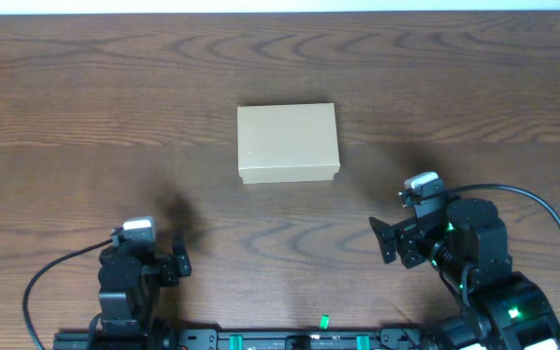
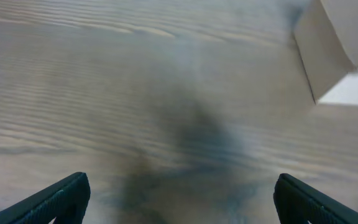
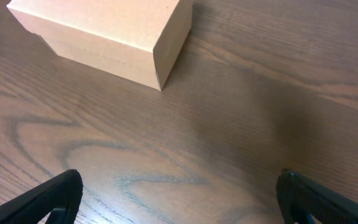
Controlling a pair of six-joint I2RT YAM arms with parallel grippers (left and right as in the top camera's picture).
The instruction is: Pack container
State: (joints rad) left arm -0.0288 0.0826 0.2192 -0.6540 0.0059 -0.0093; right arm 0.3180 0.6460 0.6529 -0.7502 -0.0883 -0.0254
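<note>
left gripper [image 2: 180, 202]: its two dark fingers [image 2: 58, 200] are showing at the bottom corners of the left wrist view. the jaws are standing wide apart, released and gripping nothing, with only blurred wood lying between them. it is sitting on the robot's side of the container [image 1: 288, 144], off toward the container's left and well apart from it.

right gripper [image 3: 182, 199]: its jaws are likewise spreading wide, released, with only wood grain showing between them. it is sitting on the robot's side of the container, off toward the container's right, apart from it but somewhat nearer than the left gripper.

container: this tan rectangular cardboard box is resting flat on the table [image 1: 66, 107] with its lid lying shut. in the right wrist view one corner is pointing toward the camera, and a seam is running along the side walls just under the top. in the left wrist view it is appearing only as a blurred pale shape at the upper right. both grippers are standing clear of it.

table: dark brown wood with strong grain is carrying the container and spreading out on every side of it.

cables [image 1: 550, 219]: one black cable is looping out from the right arm, on the container's near right. another is curving out from the left arm, on the container's near left.
</note>
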